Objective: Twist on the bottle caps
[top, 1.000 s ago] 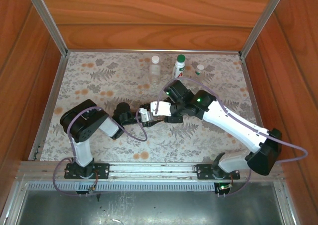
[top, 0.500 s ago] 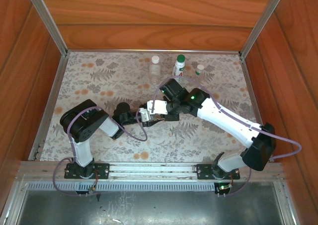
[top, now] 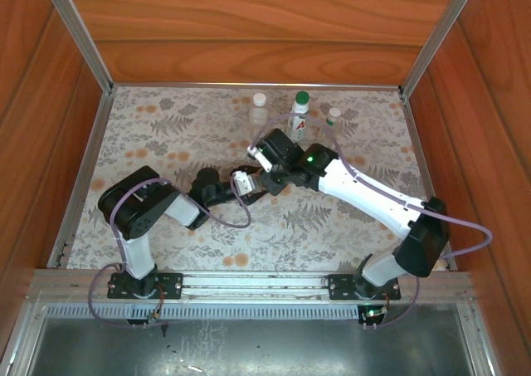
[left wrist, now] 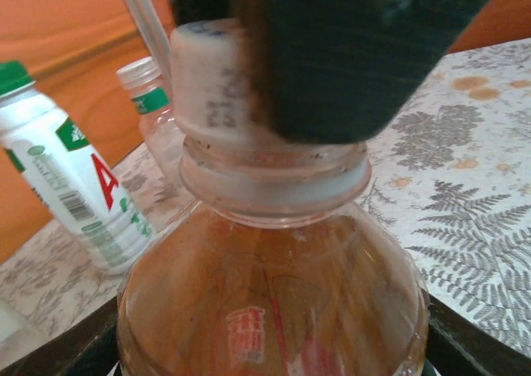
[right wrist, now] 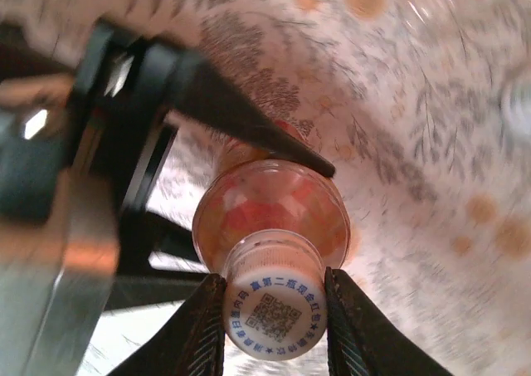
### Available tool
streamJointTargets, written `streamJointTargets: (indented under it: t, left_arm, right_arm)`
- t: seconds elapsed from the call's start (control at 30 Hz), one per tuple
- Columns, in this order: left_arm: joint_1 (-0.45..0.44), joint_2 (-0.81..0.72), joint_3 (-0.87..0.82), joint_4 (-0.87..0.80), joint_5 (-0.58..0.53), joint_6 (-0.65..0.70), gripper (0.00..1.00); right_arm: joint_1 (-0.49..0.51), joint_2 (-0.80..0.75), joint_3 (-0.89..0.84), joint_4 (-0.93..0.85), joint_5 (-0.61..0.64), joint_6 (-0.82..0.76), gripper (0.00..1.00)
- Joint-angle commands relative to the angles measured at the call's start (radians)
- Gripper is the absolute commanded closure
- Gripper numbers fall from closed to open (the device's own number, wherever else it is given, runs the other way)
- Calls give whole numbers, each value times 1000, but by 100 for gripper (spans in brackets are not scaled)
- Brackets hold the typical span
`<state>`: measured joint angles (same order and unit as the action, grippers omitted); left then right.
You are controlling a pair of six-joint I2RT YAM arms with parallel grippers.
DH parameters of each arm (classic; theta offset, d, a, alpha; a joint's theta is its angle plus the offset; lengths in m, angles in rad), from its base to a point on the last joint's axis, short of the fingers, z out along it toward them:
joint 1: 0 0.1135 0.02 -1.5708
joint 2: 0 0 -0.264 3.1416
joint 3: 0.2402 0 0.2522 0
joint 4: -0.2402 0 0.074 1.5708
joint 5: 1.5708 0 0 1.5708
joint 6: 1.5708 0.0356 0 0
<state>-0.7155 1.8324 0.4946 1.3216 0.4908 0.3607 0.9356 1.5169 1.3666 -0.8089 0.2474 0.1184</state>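
An amber bottle [left wrist: 274,301] with red print stands tilted between the fingers of my left gripper [top: 235,187], which is shut on its body. A white bottle cap [right wrist: 274,310] with blue print and a QR code sits on the bottle's neck. My right gripper [right wrist: 275,324] is shut on that cap, one black finger [right wrist: 203,334] on each side. In the left wrist view the cap [left wrist: 211,85] is partly hidden behind a right finger [left wrist: 332,61]. Both grippers meet at mid-table in the top view, with the right gripper [top: 251,177] above the bottle.
Three capped bottles stand along the back edge: a clear one [top: 260,114], a white one with a green cap [top: 299,113] and a smaller clear one [top: 333,117]. Wooden walls [top: 249,27] enclose the floral table [top: 166,135].
My right arm has swung left and toward the back, and its jaws have narrowed onto the white cap. The left gripper still holds the amber bottle, nudged slightly backward.
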Motion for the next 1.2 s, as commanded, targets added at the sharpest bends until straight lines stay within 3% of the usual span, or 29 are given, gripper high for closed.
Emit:
streamJointTargets:
  t: [0.0,0.13,0.3,0.4,0.6,0.73,0.93,1.17]
  left_arm:
    - [-12,-17,16,-23,-37,-36,35]
    - [-12,-22,-4,-23,-7,-16,35]
    - [-11,-22,-30,-23,26,33,35]
    - [-11,-29,-49,-23,62,74,35]
    - [-14,-42,-69,-26,94,120,35]
    - [-15,-42,-76,-29,106,148,35]
    - [-16,-37,-81,-30,110,156,35]
    - [-16,-32,-80,-32,112,156,35]
  right_arm:
    - [12,48,14,-13,-25,552,82]
    - [11,20,8,-23,-50,507,70]
    - [5,-120,-68,43,-42,152,38]
    - [-2,-207,-122,66,-23,-43,29]
    - [-1,-291,-175,68,-147,-574,32]
    - [8,-273,-159,16,-151,-895,37]
    - [12,-183,-109,-26,-130,-1067,43]
    - [13,-128,-97,-3,-154,-1083,54]
